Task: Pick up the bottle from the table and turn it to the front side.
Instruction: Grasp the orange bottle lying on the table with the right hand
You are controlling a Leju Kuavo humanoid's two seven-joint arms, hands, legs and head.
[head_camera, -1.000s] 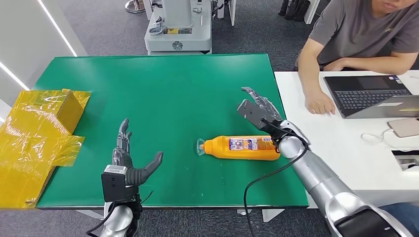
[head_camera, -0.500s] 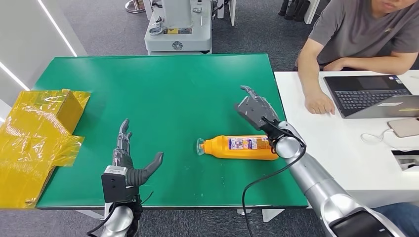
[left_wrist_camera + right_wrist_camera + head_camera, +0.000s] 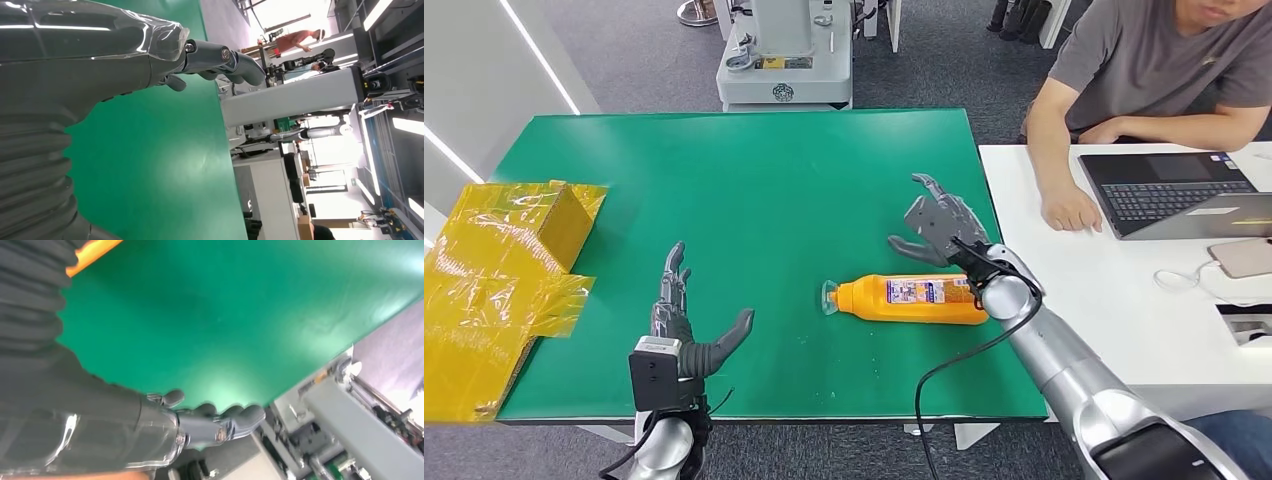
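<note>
Right hand (image 3: 936, 228) hovers just behind bottle (image 3: 911, 298), fingers spread, empty. I'd lower squarely over the body before closing.

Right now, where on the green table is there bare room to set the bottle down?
Bare green lies between the left hand and the bottle, and over the table's far half. It is crowded at the left edge, by the yellow boxes, and around the right hand above the bottle.

An orange bottle (image 3: 911, 299) with a blue-and-white printed label lies on a green table (image 3: 754, 180). Shiny yellow wrapping (image 3: 494, 270) sits at nine o'clock.
</note>
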